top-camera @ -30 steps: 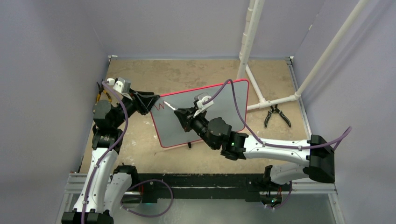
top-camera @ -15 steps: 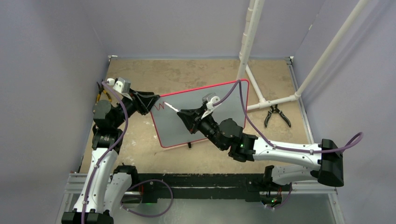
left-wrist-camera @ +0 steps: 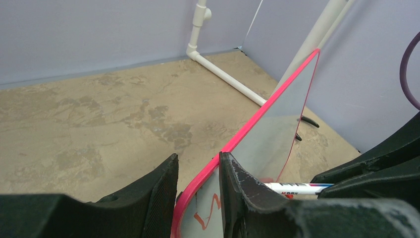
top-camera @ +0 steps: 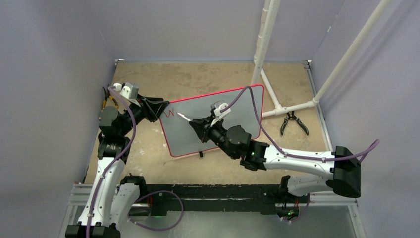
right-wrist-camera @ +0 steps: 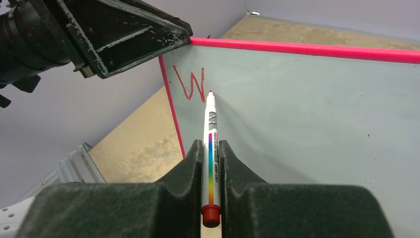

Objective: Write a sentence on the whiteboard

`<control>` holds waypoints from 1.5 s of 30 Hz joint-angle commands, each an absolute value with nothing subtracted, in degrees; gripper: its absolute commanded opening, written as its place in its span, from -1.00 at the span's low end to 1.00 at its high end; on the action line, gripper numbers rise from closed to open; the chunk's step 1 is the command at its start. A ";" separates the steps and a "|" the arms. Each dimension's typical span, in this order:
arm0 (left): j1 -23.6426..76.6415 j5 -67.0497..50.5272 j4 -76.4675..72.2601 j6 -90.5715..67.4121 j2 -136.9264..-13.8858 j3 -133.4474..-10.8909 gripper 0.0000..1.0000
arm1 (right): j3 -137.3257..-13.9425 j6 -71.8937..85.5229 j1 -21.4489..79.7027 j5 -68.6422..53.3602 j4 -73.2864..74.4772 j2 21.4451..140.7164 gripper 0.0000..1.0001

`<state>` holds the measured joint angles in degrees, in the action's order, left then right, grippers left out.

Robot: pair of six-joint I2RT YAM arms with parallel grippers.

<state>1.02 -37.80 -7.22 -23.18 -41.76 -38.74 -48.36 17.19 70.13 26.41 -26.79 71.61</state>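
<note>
Standing up on the table [top-camera: 198, 77], the whiteboard [top-camera: 188, 141] is getting pinched at its corner by the left gripper [left-wrist-camera: 198, 171], while the right gripper [right-wrist-camera: 210, 148] is squeezing a marker [right-wrist-camera: 210, 126], tip right at the board just beside a red W [right-wrist-camera: 193, 84]

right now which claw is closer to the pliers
Right. The right claw, gripping the marker at the whiteboard, sits left of the pliers; the left claw clamps the board's far left corner, farther away.
</note>
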 commanded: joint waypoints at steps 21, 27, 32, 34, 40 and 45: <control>1.03 -39.07 -8.26 -22.68 -41.66 -38.67 -0.34 | -48.93 16.35 68.21 23.99 -28.32 73.48 -1.00; 1.00 -39.04 -8.23 -22.68 -41.49 -38.67 -0.34 | -47.64 17.46 68.20 25.96 -26.65 72.54 -1.00; 1.05 -39.07 -8.23 -22.68 -41.41 -38.69 -0.34 | -47.02 17.90 68.20 26.42 -25.18 71.49 -1.00; 1.05 -39.06 -8.31 -22.72 -41.40 -38.67 -0.33 | -46.96 17.93 68.20 26.74 -24.97 71.30 -1.00; 0.99 -39.06 -8.24 -22.75 -41.48 -38.67 -0.33 | -47.71 17.41 68.21 27.64 -25.16 70.48 -1.00; 0.99 -38.98 -8.27 -22.69 -41.57 -38.70 -0.33 | -48.47 16.42 68.20 27.60 -26.02 69.88 -1.00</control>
<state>1.02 -37.76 -7.22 -22.98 -41.82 -38.74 -47.46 17.85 68.62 24.69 -25.69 71.79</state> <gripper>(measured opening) 0.337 0.125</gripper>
